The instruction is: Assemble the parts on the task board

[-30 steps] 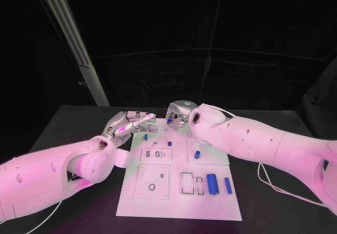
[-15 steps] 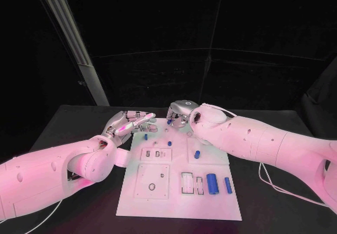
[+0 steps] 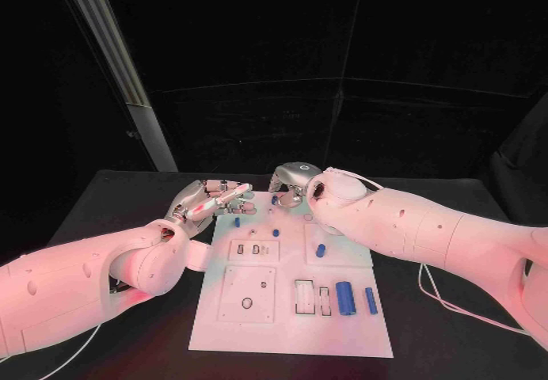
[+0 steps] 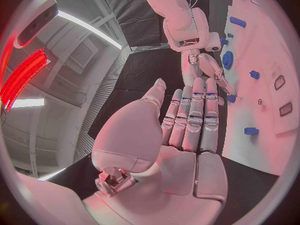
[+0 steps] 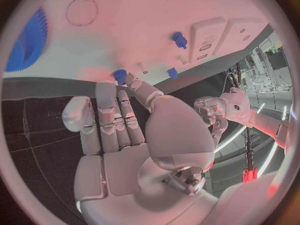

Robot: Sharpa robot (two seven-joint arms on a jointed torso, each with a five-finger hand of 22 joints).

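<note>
1. Markings: no brand, label or legible writing can be made out on any item. A thin drawn ring (image 5: 82, 11) shows on the task board surface in the right wrist view.
2. Task board (image 3: 291, 324): one flat white rectangular plate, matte, lying lengthwise on the black worktop (image 3: 457, 348) and running away from the robot. It carries raised white blocks with small dark slots and recesses.
3. Blue parts, counted in the head view: two cylinders lying flat near the board's near right area, a thick one (image 3: 345, 298) and a slimmer one (image 3: 371, 301) just beside it; one short rounded piece (image 3: 321, 251) at the board's right middle; three small pegs (image 3: 275, 233) toward the board's far end.
4. The right wrist view shows one ribbed, gear-like blue part (image 5: 28, 40) on the board, and three small blue pegs close to that hand's fingertips.
5. Left robot hand (image 3: 211, 199): silver, at the board's far left corner. Fingers lie straight and close together with the thumb apart; nothing is held, so it is released.
6. Right robot hand (image 3: 291, 186): silver, at the board's far end, fingers extended toward a peg (image 5: 120, 75). Whether the fingertips touch it cannot be told; no grasp is visible.
</note>
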